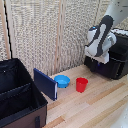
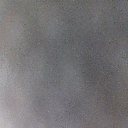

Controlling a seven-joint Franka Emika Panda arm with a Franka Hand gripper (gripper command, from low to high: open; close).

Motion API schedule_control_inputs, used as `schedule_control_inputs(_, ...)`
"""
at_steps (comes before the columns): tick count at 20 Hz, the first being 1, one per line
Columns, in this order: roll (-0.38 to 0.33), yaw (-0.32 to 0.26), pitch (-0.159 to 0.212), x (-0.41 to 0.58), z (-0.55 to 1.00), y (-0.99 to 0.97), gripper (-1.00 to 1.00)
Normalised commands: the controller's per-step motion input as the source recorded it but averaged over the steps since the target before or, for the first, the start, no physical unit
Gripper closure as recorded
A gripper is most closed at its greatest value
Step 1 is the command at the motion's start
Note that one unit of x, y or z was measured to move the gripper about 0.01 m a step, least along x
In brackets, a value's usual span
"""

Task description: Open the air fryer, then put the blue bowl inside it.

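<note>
Handle on the air fryer [image 1: 116, 59] is hidden behind my hand [image 1: 101, 60]; I expect it stiff and glossy, possibly slippery. Finger state: cannot tell.

Tabletop [image 1: 100, 107]: bowl [image 1: 62, 80] centre; cup [image 1: 81, 84] at its 3 o'clock, just beside; panel [image 1: 45, 83] at 9; bin [image 1: 17, 92] beyond; air fryer [image 1: 112, 62] at 2.
</note>
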Motion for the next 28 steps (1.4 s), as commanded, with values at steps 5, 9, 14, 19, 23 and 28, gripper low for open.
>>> schedule_control_inputs(5,0.000,0.000,-0.106,-0.416,0.39,0.87,1.00)
schedule_control_inputs(9,-0.029,-0.004,-0.058,-0.389,0.21,0.84,1.00)
schedule_control_inputs(14,-0.047,-0.031,-0.039,-0.202,-0.11,0.57,1.00)
schedule_control_inputs(19,-0.046,0.016,-0.028,0.009,-0.20,0.17,1.00)
schedule_control_inputs(23,-0.027,0.012,-0.087,0.074,-0.11,0.14,1.00)
schedule_control_inputs(28,-0.004,0.010,0.003,0.014,-0.16,0.12,1.00)
